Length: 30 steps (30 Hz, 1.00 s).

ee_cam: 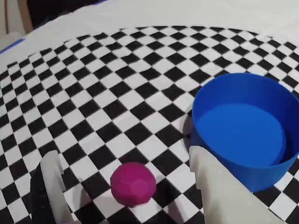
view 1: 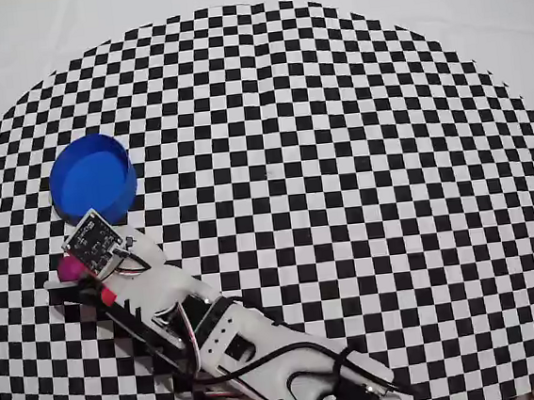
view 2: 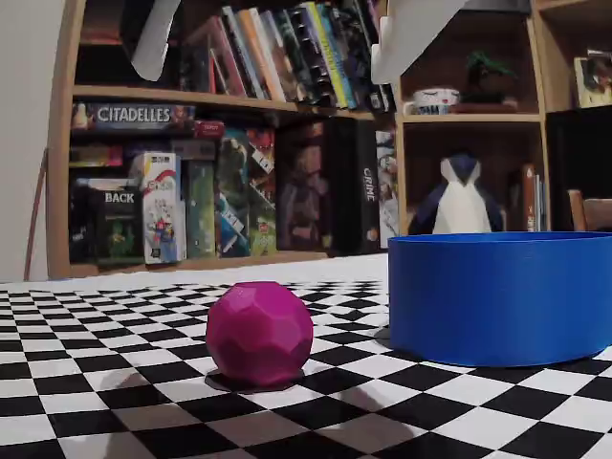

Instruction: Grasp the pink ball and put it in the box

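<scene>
Pink ball (ee_cam: 133, 184) sat on the checkered worktop (ee_cam: 117, 93) near its left edge in the overhead view, just beside the blue box (ee_cam: 243, 128), below the fingers of the open, empty claw (ee_cam: 126, 196), which would do best to lower squarely and close gently so the ball did not roll.

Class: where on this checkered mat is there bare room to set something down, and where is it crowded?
Free: everything right of the box and beyond the arm. Crowded: the near-left corner, where the open gripper hovers above the pink ball beside the box.
</scene>
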Tool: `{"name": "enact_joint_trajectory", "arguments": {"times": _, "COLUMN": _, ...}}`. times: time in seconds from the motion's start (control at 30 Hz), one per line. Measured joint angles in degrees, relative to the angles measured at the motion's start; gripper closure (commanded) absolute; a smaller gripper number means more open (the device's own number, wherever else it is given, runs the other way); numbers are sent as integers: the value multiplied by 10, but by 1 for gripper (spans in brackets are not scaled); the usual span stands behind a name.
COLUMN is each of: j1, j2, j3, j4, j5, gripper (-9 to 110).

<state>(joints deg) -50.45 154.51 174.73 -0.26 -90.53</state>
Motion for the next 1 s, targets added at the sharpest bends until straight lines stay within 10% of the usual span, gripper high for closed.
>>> {"name": "enact_joint_trajectory", "arguments": {"times": 1.0, "j1": 16, "j2": -180, "j3": -72, "j4": -22, "j5": -7, "gripper": 69}}
